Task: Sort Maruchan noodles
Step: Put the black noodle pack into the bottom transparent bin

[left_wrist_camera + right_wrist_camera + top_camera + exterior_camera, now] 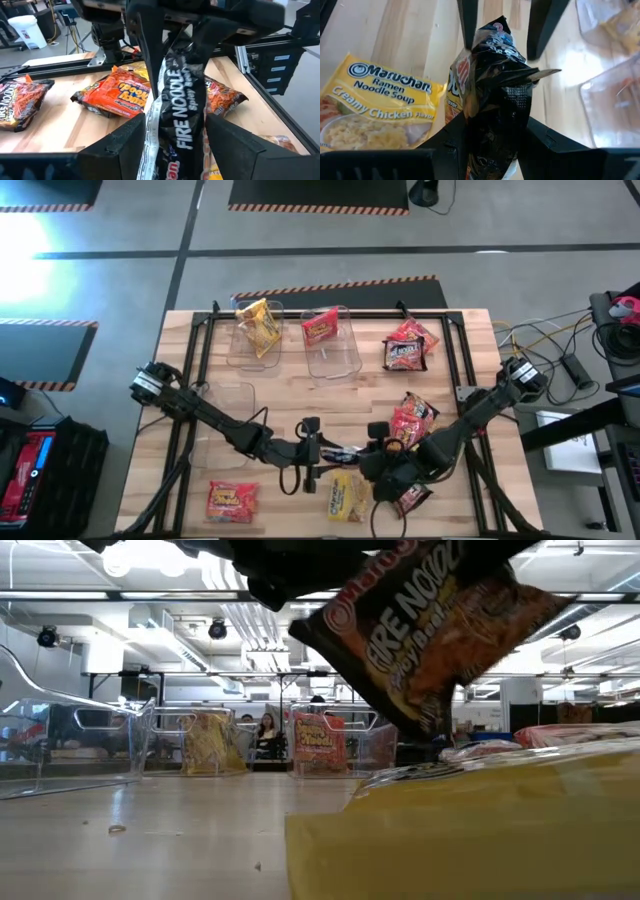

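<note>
Your wooden desk (330,395) carries three clear bins: two at the far edge, one (255,335) with a yellow packet (259,325) inside and one (335,340) with a red-orange packet (321,327), plus a third bin (225,420) toward the left side.

Your two arms meet over the near middle of the desk. The right hand (496,125) pinches a dark Fire Noodle packet (495,95) between its two fingers, the crumpled foil squeezed in the gap. The left hand (175,132) has its fingers spread on either side of the same packet (182,110); you cannot tell from these views whether they press on it or only flank it.

Loose packets lie around: a red-orange one (232,501) at the near left, a yellow Creamy Chicken one (345,495) just under the hands, a red pair (408,345) at the far right, and more red ones (412,420) beside the right arm.

The low view alone shows you the dark packet (430,630) hanging clear above the desk, with the yellow packet (470,830) filling the foreground. Only the right wrist view lets you read the yellow packet's label (385,107). The left wrist view shows an orange packet (112,95) lying past the held one.
</note>
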You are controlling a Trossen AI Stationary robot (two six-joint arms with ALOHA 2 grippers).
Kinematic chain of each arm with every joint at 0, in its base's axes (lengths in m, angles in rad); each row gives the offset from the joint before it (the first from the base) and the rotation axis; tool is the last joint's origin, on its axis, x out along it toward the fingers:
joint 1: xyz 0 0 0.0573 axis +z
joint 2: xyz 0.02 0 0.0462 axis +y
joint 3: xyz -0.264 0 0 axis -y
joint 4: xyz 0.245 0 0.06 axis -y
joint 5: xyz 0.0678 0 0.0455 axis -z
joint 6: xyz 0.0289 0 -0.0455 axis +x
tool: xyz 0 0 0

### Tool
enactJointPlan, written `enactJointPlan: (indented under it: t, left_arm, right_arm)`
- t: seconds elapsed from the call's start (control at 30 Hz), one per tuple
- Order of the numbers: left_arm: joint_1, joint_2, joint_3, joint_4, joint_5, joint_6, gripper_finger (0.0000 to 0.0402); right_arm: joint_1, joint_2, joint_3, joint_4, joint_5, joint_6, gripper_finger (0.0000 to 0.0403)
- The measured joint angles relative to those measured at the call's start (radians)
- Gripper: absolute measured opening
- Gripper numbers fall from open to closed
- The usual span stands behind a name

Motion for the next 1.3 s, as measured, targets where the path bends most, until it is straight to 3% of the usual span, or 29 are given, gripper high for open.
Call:
enactJointPlan:
  t: [1.1,1.3]
  left_arm:
    - [0.016,0.000,0.001,-0.023,0.053,-0.050,0.0191]
    - [0.017,0.000,0.001,-0.022,0.056,-0.039,0.0164]
  right_arm:
    - [-0.013,0.000,0.059,0.037,0.006,-0.275,0.0114]
    - [-0.013,0.000,0.059,0.041,0.006,-0.275,0.0114]
